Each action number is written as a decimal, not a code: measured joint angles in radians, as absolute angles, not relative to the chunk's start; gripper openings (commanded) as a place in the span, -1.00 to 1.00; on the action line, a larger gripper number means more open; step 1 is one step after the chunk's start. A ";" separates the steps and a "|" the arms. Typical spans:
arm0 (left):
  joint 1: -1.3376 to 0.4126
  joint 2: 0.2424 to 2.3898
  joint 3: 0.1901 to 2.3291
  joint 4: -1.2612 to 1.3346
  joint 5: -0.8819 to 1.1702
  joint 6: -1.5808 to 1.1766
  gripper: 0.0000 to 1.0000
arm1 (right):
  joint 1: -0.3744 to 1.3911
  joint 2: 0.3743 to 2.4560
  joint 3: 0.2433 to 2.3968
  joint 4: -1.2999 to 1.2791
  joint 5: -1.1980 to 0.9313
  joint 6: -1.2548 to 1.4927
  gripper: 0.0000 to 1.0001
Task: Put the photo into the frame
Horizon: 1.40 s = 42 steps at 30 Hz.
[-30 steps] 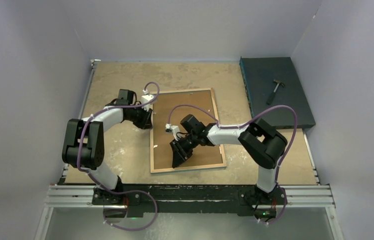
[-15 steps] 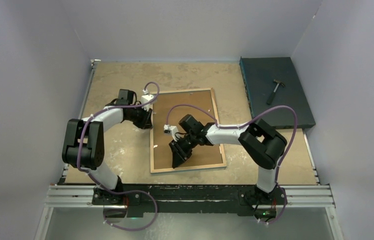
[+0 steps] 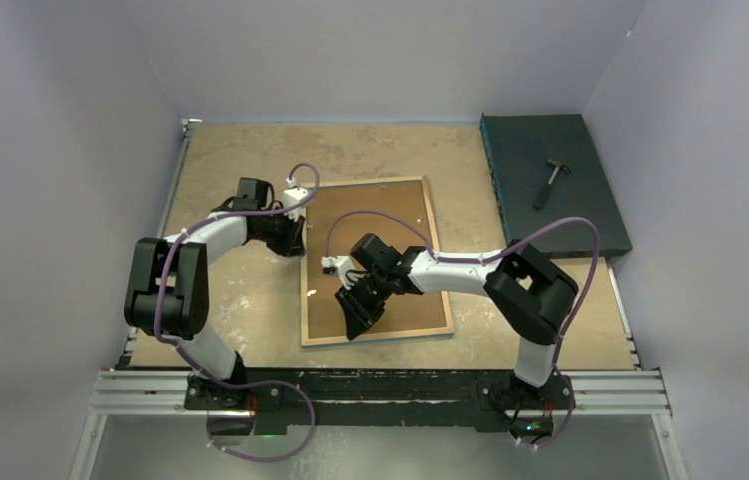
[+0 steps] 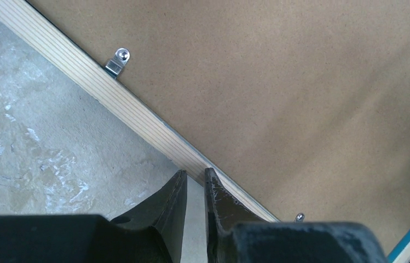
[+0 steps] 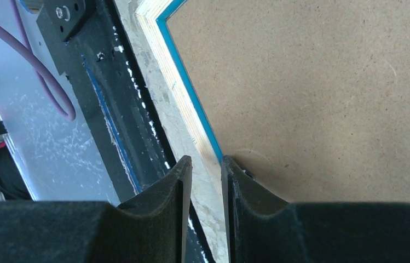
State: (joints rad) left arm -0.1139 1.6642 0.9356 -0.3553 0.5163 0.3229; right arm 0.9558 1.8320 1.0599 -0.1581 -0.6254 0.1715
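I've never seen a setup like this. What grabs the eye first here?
A large frame lies face down mid-table, its pale wood rim around a brown backing board. Two black-and-white arms bend over it: the left arm at its left edge, the right arm over its near-left part, both with jaws almost closed. At the far right, a small hammer rests on a dark teal slab.

Frame (image 3: pixel 400 337) lies flat mid-table, face down, long sides running roughly 12 to 6. We see pale bare-wood back (image 4: pixel 137 112) upward. Thin blue lip (image 5: pixel 191 93) shows along 6 o'clock edge. Brown board (image 3: pixel 410 310) fills opening. Small metal clip (image 4: pixel 116 61) at wood-board seam, 9 o'clock side. Photo hidden from us.
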 measured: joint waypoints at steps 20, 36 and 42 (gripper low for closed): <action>-0.076 1.652 0.963 -0.382 0.464 0.369 -0.68 | 0.749 1.597 1.106 -0.146 -0.379 0.365 0.65; -0.216 1.499 0.759 -0.379 0.327 0.572 -0.67 | 0.354 1.812 1.120 -0.031 -0.023 0.590 0.80; -0.258 1.472 0.731 -0.381 0.302 0.601 -0.67 | 0.353 1.906 1.224 0.007 -0.074 0.595 0.98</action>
State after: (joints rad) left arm -0.2577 1.4715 0.7311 -0.3813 0.3019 0.6010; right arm 0.3534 1.9057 1.2236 0.0071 -0.0738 0.5945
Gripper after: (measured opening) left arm 0.168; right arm 0.970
